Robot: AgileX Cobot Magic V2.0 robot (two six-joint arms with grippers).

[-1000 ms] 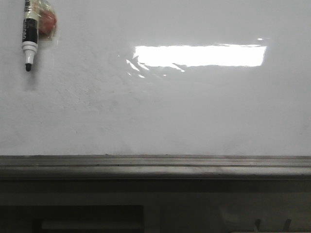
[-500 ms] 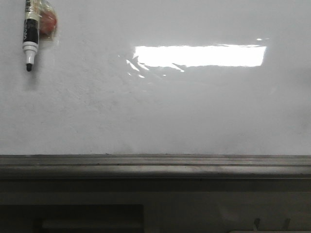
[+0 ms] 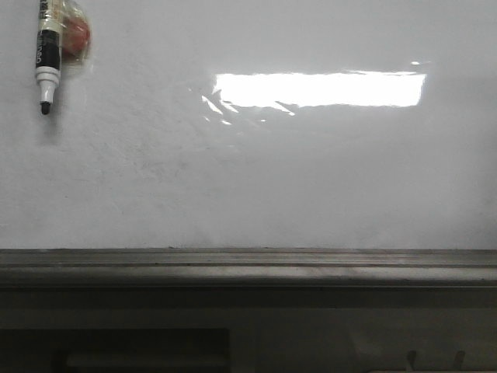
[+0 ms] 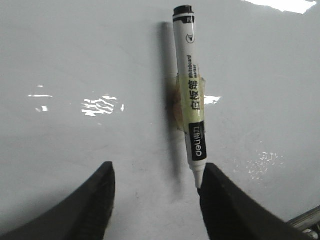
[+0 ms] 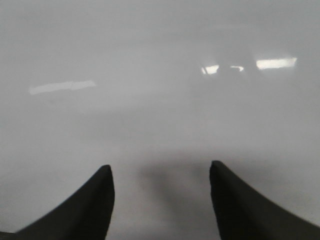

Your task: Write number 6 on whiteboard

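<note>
The left claw (image 4: 155,192) is spread wide and empty, its two dark fingers (image 4: 95,200) apart in front of the whiteboard (image 3: 248,179). A marker (image 4: 192,100) is stuck to the board with tape (image 4: 176,107) — cap end away from the claw, tip just beside one finger, though whether they touch is unclear. The right claw (image 5: 160,195) is also spread, holding nothing, facing bare white board (only soft glare patches show). From the front, the marker (image 3: 45,58) hangs tip-down in the board's upper left corner — above a grey ledge (image 3: 248,264). No drawn 6 is visible.
</note>
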